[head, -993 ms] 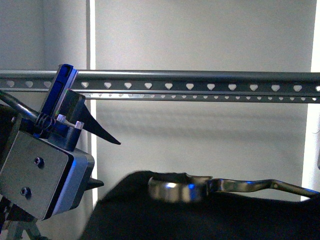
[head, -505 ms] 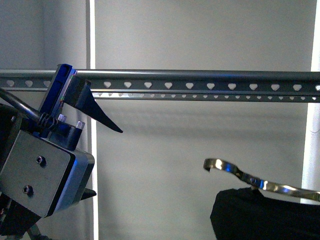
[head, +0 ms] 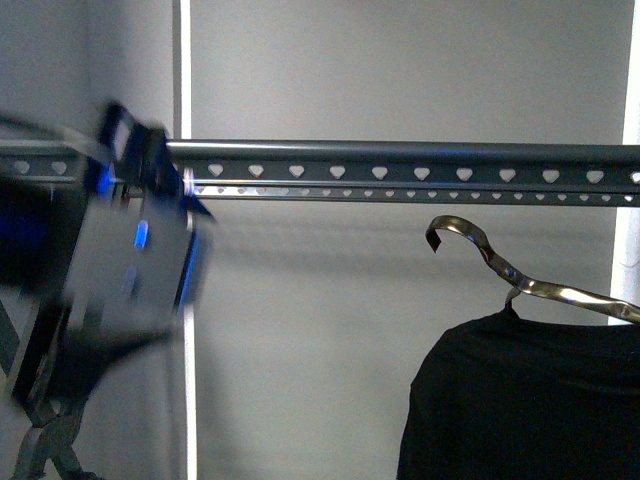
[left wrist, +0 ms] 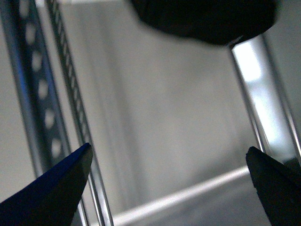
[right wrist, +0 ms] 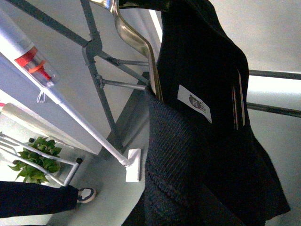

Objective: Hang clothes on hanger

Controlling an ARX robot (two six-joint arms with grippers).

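Note:
The hanger rail (head: 400, 160), dark grey with heart-shaped holes, runs across the front view. The black T-shirt (head: 520, 400) hangs on a shiny coat hanger (head: 470, 245) at the right, its hook just below the rail and not touching it. My left gripper (head: 140, 240) is blurred at the left, overlapping the rail's left end. In its wrist view it is open (left wrist: 169, 174), with the rail (left wrist: 37, 94) beside one finger and nothing between the jaws. In the right wrist view the T-shirt (right wrist: 202, 141) with its white label (right wrist: 194, 103) hides my right jaws, which are shut on the coat hanger (right wrist: 136, 42).
The rack's crossed grey legs (right wrist: 99, 70) stand below. A white pole with a red part (right wrist: 33, 61) leans nearby on a white foot (right wrist: 133, 165). A potted plant (right wrist: 35, 160) and a person's shoe (right wrist: 84, 194) are on the floor. A bright vertical strip (head: 182, 70) lies behind.
The T-shirt on the coat hanger has moved right and then risen towards the rail. My left gripper has shifted and is now blurred in motion.

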